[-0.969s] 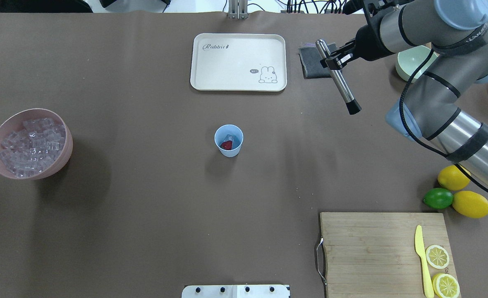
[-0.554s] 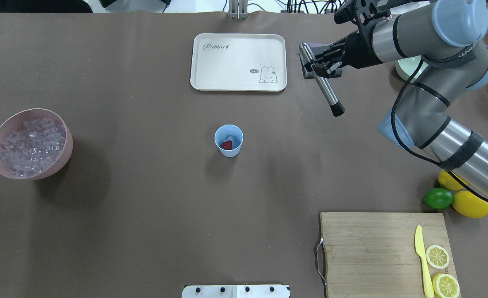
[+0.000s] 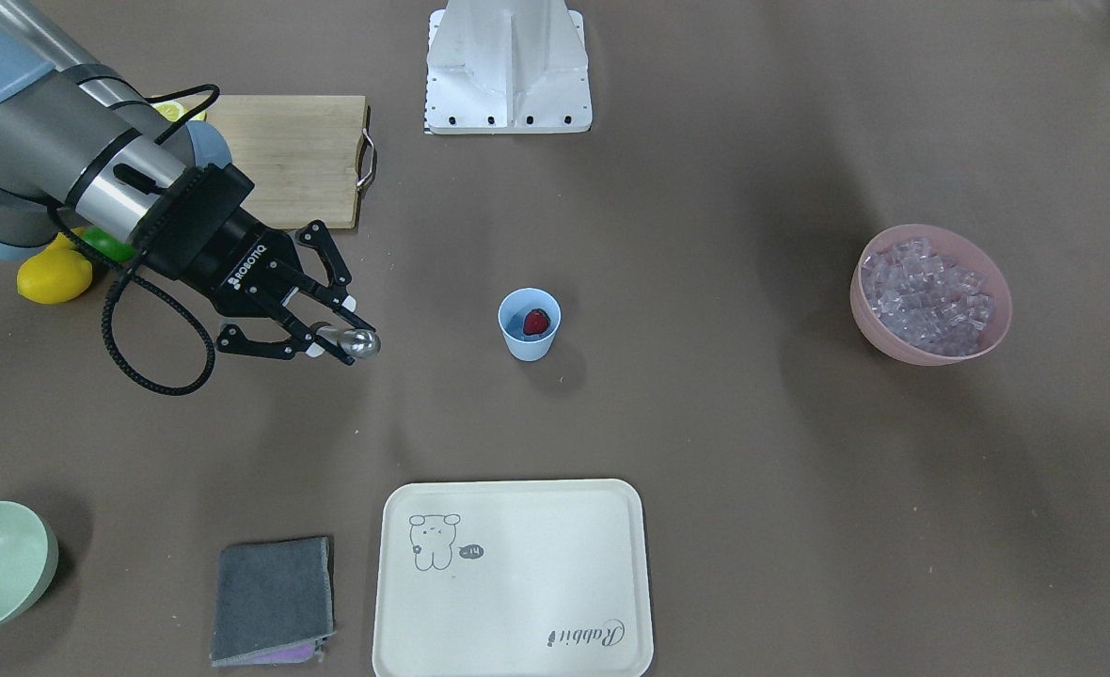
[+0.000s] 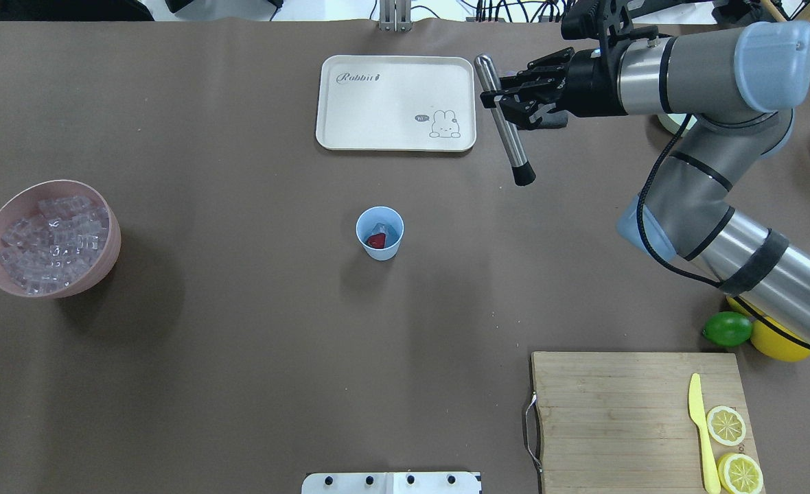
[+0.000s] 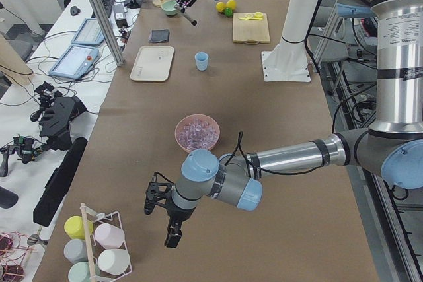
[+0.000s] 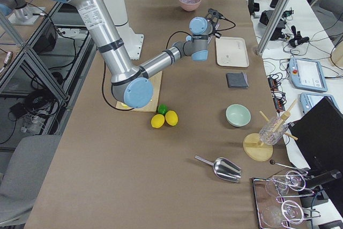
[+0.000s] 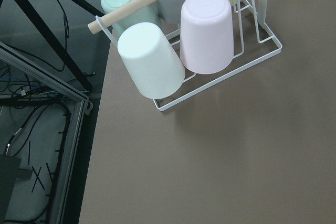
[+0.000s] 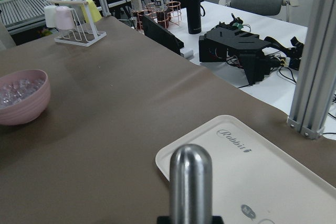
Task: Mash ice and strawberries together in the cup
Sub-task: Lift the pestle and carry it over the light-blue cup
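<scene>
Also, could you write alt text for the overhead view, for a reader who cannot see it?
The right arm holds a metal masher with a black tip in its jaws, near a cream tray. A light-blue cup with a strawberry inside stands in the middle, apart from the masher; a pink bowl of ice cubes sits far left.

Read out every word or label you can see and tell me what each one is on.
"Rabbit": in script, near a corner of the cream tray.
"ROBOTIQ": on the body of the right gripper, which holds the metal muddler.
The speech bubble beside the tray's rabbit drawing is too small to read.
</scene>
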Tool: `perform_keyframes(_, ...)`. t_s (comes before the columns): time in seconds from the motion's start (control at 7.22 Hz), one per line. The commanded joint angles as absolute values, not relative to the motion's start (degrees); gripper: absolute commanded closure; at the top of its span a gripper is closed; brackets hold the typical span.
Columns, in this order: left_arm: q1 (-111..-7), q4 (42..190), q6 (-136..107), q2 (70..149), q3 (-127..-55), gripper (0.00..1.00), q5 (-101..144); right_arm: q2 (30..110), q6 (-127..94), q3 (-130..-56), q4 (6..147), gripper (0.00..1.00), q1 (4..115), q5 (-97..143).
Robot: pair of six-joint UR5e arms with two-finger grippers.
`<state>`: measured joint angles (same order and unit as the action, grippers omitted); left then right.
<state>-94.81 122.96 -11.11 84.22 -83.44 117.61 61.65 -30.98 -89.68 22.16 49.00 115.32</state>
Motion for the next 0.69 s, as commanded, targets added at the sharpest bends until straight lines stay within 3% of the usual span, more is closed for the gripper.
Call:
perform_keyframes(0.0,-95.89,122.96,-11.07,83.85,-82.79,0.02,117.77,60.82,-35.49,-89.56,14.28,1.0,39.78,106.39)
perform_keyframes(0.55,-98.17,123.57,-10.63,82.97,-82.0,0.02,118.12,60.91,-37.09,-88.77,3.62,1.0,30.95,100.02)
